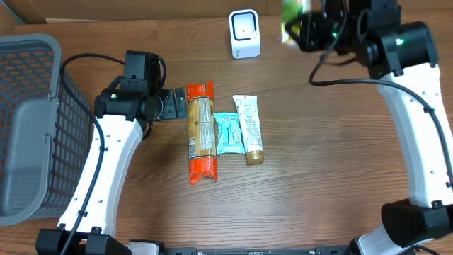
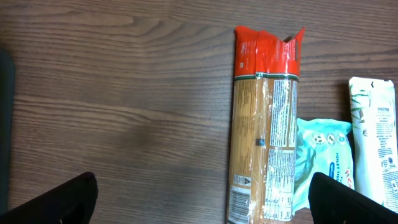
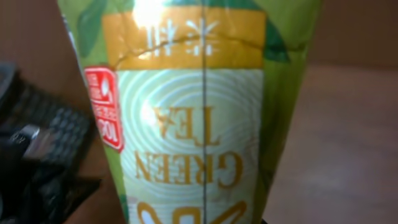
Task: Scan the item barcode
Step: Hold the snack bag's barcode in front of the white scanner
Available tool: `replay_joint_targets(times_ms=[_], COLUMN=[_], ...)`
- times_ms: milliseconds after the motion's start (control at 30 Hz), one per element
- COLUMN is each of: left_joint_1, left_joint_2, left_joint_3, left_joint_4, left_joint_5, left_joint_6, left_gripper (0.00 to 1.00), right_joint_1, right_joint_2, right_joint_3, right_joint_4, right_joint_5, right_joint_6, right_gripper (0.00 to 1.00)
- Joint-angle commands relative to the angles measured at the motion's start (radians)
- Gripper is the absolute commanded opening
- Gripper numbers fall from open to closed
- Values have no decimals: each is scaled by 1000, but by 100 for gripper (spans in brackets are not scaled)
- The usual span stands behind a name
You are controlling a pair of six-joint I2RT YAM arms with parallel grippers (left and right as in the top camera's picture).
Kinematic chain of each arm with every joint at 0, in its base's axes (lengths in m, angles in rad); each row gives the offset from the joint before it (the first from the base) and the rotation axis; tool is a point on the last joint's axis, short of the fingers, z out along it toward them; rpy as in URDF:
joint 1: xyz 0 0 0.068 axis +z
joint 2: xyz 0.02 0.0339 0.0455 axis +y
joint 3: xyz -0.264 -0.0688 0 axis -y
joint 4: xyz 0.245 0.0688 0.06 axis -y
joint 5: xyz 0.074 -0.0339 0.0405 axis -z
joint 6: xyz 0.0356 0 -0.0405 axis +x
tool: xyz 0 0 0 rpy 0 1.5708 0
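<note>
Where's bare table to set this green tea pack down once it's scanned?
Widest bare wood lies between the white tube and the right arm. Another open strip runs in front of the item row, toward the near edge. Crowded: pasta pack, teal pack and tube lie side by side, with the left hand beside the pasta.

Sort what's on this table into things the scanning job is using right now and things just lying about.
In use: green tea pack, held in the right gripper; white barcode scanner.

Lying about: spaghetti pack; teal wipes packet; Pantene tube; grey basket. Left gripper open, idle above the spaghetti pack.
</note>
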Motion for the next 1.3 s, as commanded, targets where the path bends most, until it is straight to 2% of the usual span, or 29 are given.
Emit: replay_joint_targets(times_ms=[0,167,367,533,600,833,1267], left_joint_1=[-2,-2,-2,-2,-2,-2,-2], left_joint_2=[2,2,2,2,2,2,2], left_joint_3=[5,5,5,5,5,5,5], left_joint_4=[2,2,2,2,2,2,2], left_joint_5=[-9,-9,-10,-10,-9,-9,-10], left_joint_6=[23,23,23,23,23,23,23], left_gripper=[99,100,99,100,100,99,100], right_joint_1=[110,185,194,194,194,194,184], right_joint_2=[101,249,434,566,604,702,721], right_joint_3=[25,24,24,24,24,23,20], right_joint_4=[109,279,563,755,793,886,947], right_joint_5=[428,715,877,952,953,953,952], right_joint_6=[-91,-282,-532,-925,-1023,-1058,-1057], right_gripper=[4,4,4,4,4,4,4])
